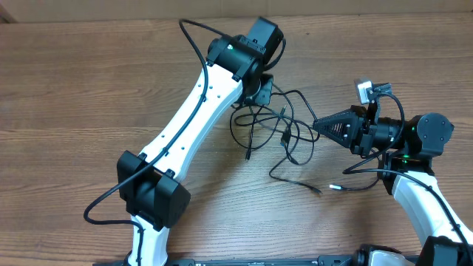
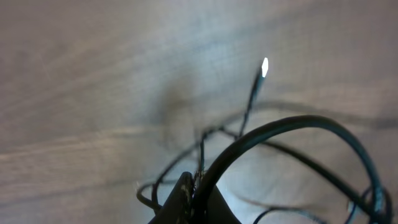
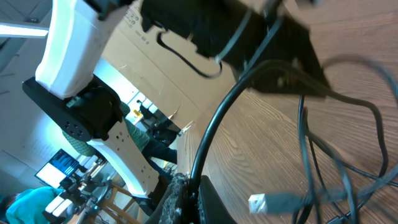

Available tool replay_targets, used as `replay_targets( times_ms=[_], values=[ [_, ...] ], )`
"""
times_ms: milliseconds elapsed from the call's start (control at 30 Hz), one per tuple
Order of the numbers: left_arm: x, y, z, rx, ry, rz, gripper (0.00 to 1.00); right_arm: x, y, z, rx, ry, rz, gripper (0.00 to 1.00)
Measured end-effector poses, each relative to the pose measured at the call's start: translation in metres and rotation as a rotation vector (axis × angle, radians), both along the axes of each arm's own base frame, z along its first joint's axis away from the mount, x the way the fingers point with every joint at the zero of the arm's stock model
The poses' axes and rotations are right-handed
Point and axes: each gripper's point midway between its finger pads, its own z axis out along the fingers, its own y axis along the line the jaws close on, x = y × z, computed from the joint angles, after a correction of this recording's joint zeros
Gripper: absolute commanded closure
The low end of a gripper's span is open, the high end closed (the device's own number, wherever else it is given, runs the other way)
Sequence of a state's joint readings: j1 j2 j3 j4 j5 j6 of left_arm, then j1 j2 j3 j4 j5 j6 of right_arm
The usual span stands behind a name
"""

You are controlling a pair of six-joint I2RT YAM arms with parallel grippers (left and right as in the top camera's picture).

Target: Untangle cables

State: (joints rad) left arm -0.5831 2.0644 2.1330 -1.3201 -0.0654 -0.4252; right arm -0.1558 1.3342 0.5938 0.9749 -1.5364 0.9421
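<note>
A tangle of thin black cables (image 1: 284, 133) hangs above the wooden table (image 1: 89, 96) between my two grippers. Loose plug ends reach toward the front (image 1: 319, 191) and the left (image 1: 248, 154). My left gripper (image 1: 263, 94) is at the tangle's upper left, shut on a black cable (image 2: 280, 127). A silver-tipped plug (image 2: 264, 66) hangs beyond the left gripper (image 2: 196, 186). My right gripper (image 1: 316, 125) points left at the tangle's right side. It is shut (image 3: 194, 190) on a black cable (image 3: 214, 124), and a white-tipped plug (image 3: 258, 203) lies just beside it.
The left arm (image 1: 199, 103) crosses the table diagonally from the front left. Its thick black arm cable loops out at the front left (image 1: 96, 210) and at the back (image 1: 194, 37). A cardboard wall (image 1: 111, 9) runs along the far edge.
</note>
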Motion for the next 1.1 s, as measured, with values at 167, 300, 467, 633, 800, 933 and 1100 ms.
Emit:
replay_targets(
  times_ms=[167,300,467,633,800,933,1100],
  values=[
    [0.031,0.000,0.065,-0.051,-0.244,0.077,0.96,0.000,0.000,0.000,0.000,0.000,0.000,0.96],
    [0.039,0.001,0.138,-0.134,-0.454,0.067,0.96,0.000,0.000,0.000,0.000,0.000,0.000,0.96],
    [0.022,-0.003,0.229,-0.207,-0.701,-0.090,0.96,0.000,0.000,0.000,0.000,0.000,0.000,0.96],
    [0.010,-0.013,0.257,-0.196,-0.801,-0.255,0.96,0.000,0.000,0.000,0.000,0.000,0.000,0.96],
    [0.008,-0.018,0.278,-0.179,-0.894,-0.344,0.96,0.001,0.000,-0.002,0.004,0.026,0.000,0.96],
    [0.008,-0.018,0.302,-0.188,-0.984,-0.353,0.96,0.001,0.000,-0.003,0.006,0.035,0.000,0.96],
    [0.010,-0.002,0.335,-0.170,-1.104,-0.274,0.96,0.001,0.000,-0.003,0.007,0.043,0.000,0.96]
  ],
)
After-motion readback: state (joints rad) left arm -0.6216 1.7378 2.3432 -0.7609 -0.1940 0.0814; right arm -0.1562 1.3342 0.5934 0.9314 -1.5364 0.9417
